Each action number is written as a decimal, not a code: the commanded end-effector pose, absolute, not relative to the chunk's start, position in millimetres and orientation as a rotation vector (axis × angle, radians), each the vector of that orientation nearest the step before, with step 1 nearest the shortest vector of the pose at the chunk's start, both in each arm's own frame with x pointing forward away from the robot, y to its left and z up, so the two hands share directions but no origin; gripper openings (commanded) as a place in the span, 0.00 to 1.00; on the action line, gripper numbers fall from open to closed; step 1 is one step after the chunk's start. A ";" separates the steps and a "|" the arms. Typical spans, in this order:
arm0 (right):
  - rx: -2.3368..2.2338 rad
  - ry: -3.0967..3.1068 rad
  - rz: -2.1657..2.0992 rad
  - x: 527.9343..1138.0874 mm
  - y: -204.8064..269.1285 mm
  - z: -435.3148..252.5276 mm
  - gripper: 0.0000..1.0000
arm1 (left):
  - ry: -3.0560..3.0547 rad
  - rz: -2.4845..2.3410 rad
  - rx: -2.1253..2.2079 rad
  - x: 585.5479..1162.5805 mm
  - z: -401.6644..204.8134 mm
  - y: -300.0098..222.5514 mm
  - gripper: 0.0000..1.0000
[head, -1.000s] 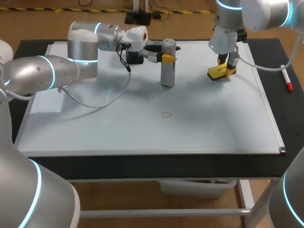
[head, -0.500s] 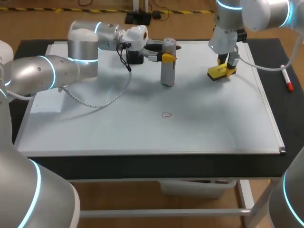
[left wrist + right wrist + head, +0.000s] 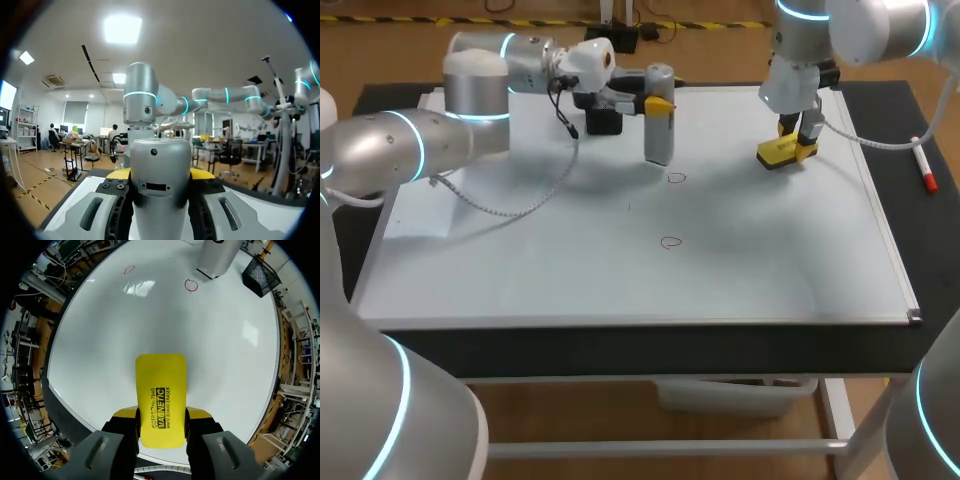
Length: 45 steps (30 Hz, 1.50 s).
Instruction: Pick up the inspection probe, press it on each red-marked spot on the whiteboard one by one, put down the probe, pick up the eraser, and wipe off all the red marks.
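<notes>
Silver-grey, the inspection probe (image 3: 659, 135) is clamped upright between the fingers of the left hand (image 3: 160, 175), over the far part of the whiteboard (image 3: 770, 260). One red mark (image 3: 676, 178) is seen just beside its foot, and a second red mark (image 3: 669, 242) is drawn nearer the whiteboard's middle. The yellow eraser (image 3: 161, 385) is gripped from both sides by the right hand (image 3: 161, 416) at the whiteboard's far right part.
</notes>
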State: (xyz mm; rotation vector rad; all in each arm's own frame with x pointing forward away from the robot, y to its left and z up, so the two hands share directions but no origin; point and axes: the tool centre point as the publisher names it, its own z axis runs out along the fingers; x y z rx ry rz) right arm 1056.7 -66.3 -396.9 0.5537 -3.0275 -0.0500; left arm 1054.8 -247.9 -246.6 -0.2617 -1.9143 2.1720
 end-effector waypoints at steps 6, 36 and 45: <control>0.555 -3.025 -0.046 1057.2 -66.6 -396.0 0.00 | -2.035 2.221 -0.127 1048.5 -232.6 -197.5 0.00; 0.555 -3.025 -0.046 1057.2 -66.6 -396.0 0.00 | -2.206 2.376 0.162 1072.6 -225.8 -53.6 0.00; 0.555 -3.025 -0.046 1057.2 -66.6 -396.0 0.00 | -2.226 2.408 0.218 1077.8 -226.0 -25.4 0.00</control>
